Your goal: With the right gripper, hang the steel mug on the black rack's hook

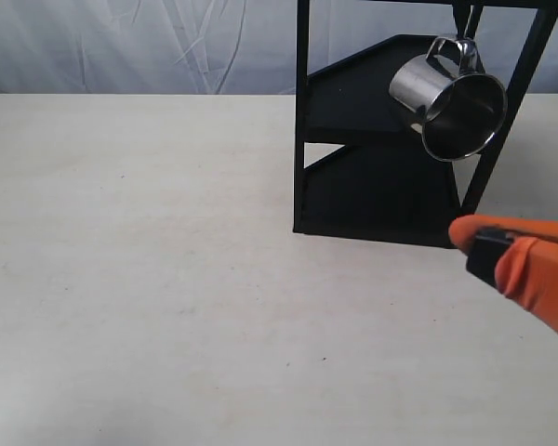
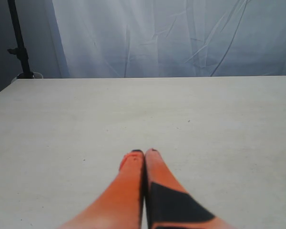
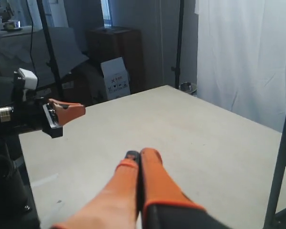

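The steel mug (image 1: 451,104) hangs tilted by its looped handle from the hook (image 1: 463,28) of the black rack (image 1: 372,139), its open mouth facing forward and down. My right gripper (image 1: 460,234) is below the mug, in front of the rack, apart from both; its orange fingers (image 3: 150,164) are pressed together with nothing between them. A rack post (image 3: 282,157) shows at the edge of the right wrist view. My left gripper (image 2: 144,153) is shut over bare table and does not show in the exterior view.
The pale table (image 1: 149,260) stretches left of the rack. A white curtain (image 1: 139,42) hangs behind it. The right wrist view shows the left arm's orange gripper (image 3: 69,110) across the table, with stands and boxes beyond the table's edge.
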Controlling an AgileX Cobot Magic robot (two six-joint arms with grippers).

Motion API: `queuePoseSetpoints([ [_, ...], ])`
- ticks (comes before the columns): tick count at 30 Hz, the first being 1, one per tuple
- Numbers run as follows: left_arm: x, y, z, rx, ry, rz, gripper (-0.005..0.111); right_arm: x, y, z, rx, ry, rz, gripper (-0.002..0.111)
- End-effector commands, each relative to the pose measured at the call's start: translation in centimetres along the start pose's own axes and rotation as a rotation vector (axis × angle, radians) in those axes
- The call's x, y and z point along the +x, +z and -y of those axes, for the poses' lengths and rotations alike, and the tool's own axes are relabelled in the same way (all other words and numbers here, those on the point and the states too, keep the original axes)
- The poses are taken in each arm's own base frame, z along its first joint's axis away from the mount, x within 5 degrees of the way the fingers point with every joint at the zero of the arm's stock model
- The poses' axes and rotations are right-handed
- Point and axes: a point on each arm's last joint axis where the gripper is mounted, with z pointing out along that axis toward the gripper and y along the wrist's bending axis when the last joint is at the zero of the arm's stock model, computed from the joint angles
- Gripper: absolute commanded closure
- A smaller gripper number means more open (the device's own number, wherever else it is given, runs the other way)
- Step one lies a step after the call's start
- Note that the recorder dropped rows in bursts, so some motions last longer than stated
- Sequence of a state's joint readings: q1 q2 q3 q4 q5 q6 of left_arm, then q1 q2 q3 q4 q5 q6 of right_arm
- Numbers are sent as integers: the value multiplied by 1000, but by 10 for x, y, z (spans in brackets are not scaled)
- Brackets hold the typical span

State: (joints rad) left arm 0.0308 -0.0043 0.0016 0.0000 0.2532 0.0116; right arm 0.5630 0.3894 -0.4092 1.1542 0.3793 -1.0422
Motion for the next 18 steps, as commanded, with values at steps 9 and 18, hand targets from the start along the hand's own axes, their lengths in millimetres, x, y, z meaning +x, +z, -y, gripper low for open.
queuePoseSetpoints([
  [9, -2, 0, 0, 5, -4, 11, 107, 20, -40, 17, 501, -12, 215, 108],
  [18, -2, 0, 0, 5, -4, 11, 107, 73, -42, 34, 735, 65, 185, 108],
])
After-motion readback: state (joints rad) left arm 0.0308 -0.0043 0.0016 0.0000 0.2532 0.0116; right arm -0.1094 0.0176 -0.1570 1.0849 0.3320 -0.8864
